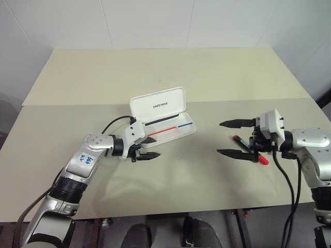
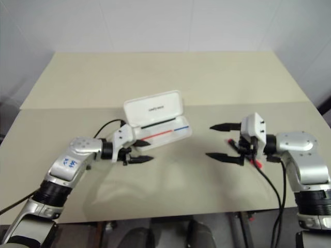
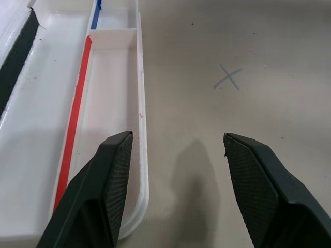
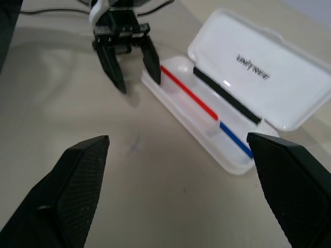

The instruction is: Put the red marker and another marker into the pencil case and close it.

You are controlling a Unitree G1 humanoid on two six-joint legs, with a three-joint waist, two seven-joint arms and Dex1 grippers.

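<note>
Left wrist view shows a blue X [image 3: 227, 78] on the table [image 1: 207, 72], at two o'clock from the open pencil case [image 1: 170, 132]. The red marker [image 1: 251, 150] lies under the right end effector [image 1: 234, 138]; it and the left end effector [image 1: 147, 153] stand apart, empty.

The left arm reaches forward and inward from the lower left, its silver forearm angled upward in the head views and its white wrist housing turned toward the right. The left end effector [image 1: 149, 153] points to the right and slightly downward, its two black fingers [image 3: 111, 170] parted with a clear empty gap between them. The right arm comes in from the right edge, elbow bent, with the wrist turned so the right end effector [image 1: 234, 138] points to the left, nearly level. Its two black fingers [image 4: 77, 175] are spread wide apart, one above the other in the head views, gripping nothing.
</note>
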